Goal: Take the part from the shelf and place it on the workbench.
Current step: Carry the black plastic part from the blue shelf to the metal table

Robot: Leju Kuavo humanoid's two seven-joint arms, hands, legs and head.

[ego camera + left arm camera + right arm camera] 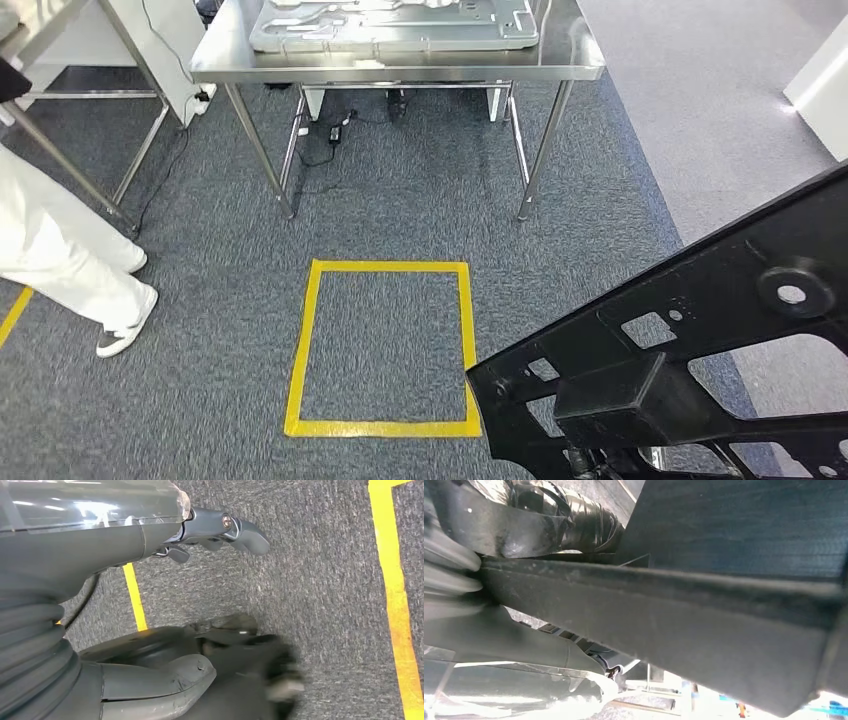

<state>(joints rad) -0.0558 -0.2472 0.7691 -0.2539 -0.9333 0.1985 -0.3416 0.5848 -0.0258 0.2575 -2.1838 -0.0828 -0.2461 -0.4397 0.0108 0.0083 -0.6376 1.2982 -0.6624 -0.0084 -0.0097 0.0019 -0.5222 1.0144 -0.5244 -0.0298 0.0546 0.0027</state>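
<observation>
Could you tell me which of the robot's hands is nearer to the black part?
Right. The right hand grips the black part and lies against it; the left hand hangs over the carpet, holding nothing, apart from it.

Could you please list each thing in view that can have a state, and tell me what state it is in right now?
black part: carried off the floor, tilted, low on the robot's right side
right hand: against the black part, grip hidden
left hand: holds nothing, over the carpet
workbench: steel, standing ahead, a grey metal panel lying on it
yellow tape square: on the carpet, nothing inside
person: standing at left
</observation>
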